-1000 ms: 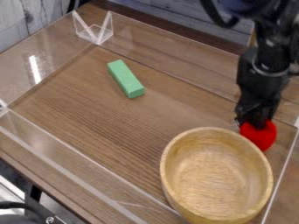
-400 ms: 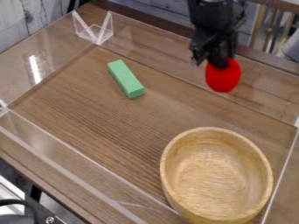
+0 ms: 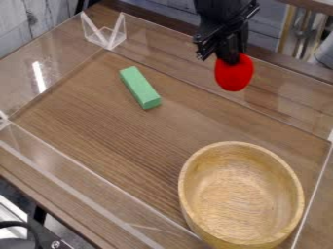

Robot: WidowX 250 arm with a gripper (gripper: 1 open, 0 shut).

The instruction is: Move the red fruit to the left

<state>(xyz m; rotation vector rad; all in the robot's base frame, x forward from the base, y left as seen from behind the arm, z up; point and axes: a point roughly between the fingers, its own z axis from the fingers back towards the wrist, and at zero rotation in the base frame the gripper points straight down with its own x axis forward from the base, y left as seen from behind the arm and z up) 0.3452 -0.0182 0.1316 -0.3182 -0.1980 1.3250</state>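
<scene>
The red fruit (image 3: 236,74) is a small red rounded toy, hanging in the air above the far right part of the wooden table. My black gripper (image 3: 229,55) comes down from the top of the view and is shut on the fruit's top. The fruit's lower body shows clearly below the fingers; its leafy top is hidden by them.
A green rectangular block (image 3: 139,87) lies left of centre on the table. A large wooden bowl (image 3: 242,193) stands at the near right. Clear plastic walls (image 3: 101,34) border the table, with a clear bracket at the far left corner.
The gripper has lifted the red fruit from the table beside the bowl and carried it up and to the left, toward the far edge.
</scene>
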